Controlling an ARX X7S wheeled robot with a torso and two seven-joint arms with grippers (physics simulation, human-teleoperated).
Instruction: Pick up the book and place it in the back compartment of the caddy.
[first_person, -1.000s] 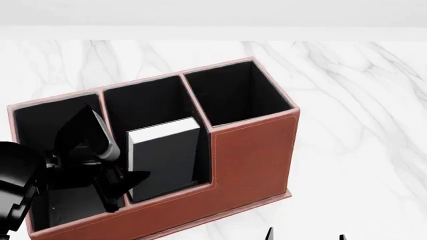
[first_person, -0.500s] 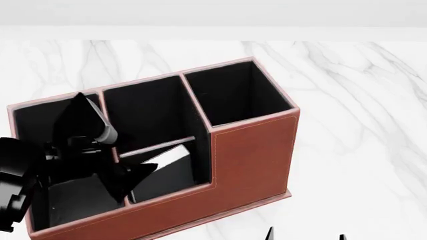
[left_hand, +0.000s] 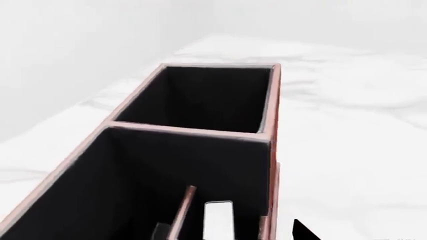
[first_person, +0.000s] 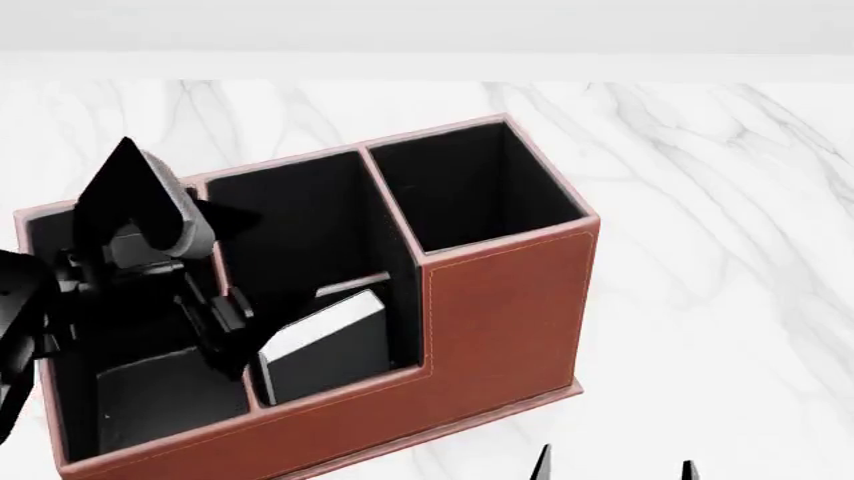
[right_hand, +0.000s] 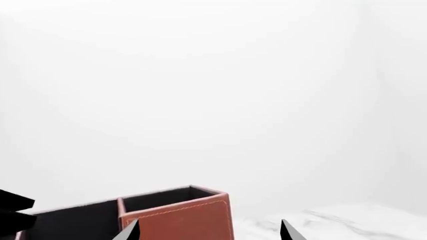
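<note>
Head view shows a white marble tabletop (first_person: 694, 200) with thin grey veins, smooth and flat, running back to a plain pale wall (first_person: 427, 25). On it stands the caddy (first_person: 501, 310), a boxy reddish-brown organizer with a leather look, pale stitched rims, matte black lining, a stepped front and a thin flat base.

The left gripper (first_person: 200, 270) hangs over the caddy's left end, its black pointed fingers (first_person: 127, 185) spread wide with nothing between them. Just below and to the right of those jaws, the book (first_person: 327, 345) sits inside the lower middle compartment, leaning on a tilt; its cover is plain matte black and its page edge shows as a white strip. A thin divider crosses behind it.

In the left wrist view the caddy (left_hand: 200, 130) stretches away from the jaws, a deep black-lined compartment nearest and another beyond, and the book's white edge (left_hand: 218, 220) shows low down beside a thin partition.

The right gripper (right_hand: 208, 232) shows only two dark fingertips (right_hand: 288, 231), set well apart and empty, low in front of the caddy (right_hand: 180, 217). Beyond them the room is blank white.
</note>
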